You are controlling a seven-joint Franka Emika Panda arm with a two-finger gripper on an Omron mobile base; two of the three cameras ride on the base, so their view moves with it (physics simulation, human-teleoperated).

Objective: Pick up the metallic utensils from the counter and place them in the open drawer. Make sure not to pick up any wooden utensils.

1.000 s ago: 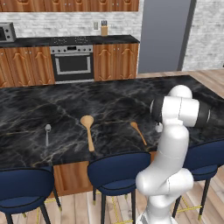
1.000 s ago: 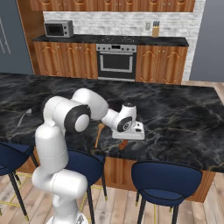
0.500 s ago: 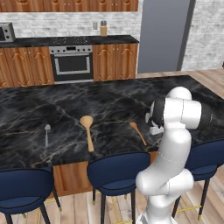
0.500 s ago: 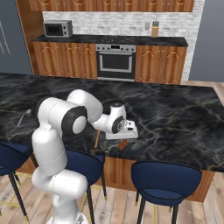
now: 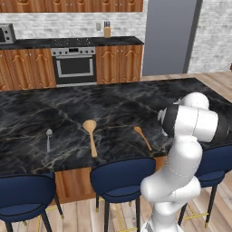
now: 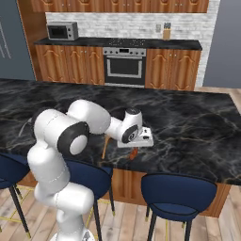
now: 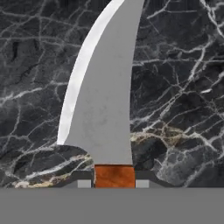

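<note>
My gripper (image 7: 114, 183) points down at the counter (image 7: 183, 87) and is shut on the orange-brown handle of a knife (image 7: 107, 100), whose broad grey blade runs away from the fingers across the marble. In the right base view the gripper (image 6: 135, 147) sits low near the counter's (image 6: 188, 122) front edge, with the knife's handle (image 6: 134, 153) just under it. A small silver spoon (image 5: 48, 134) lies at the left of the counter (image 5: 113, 104). Two wooden spoons lie further right, a large one (image 5: 90, 131) and a slim one (image 5: 142, 137). The open drawer is out of view.
Blue stools (image 5: 120, 179) (image 6: 176, 190) stand along the counter's front edge. Behind the counter are an oven (image 5: 74, 65), wooden cabinets (image 6: 172, 68), a microwave (image 6: 61, 31) and a knife block (image 5: 107, 30) on the far worktop.
The jaws have drawn in on the knife's handle. The hand shifted a little to the left in the right base view, then settled. The spoons have not moved.
</note>
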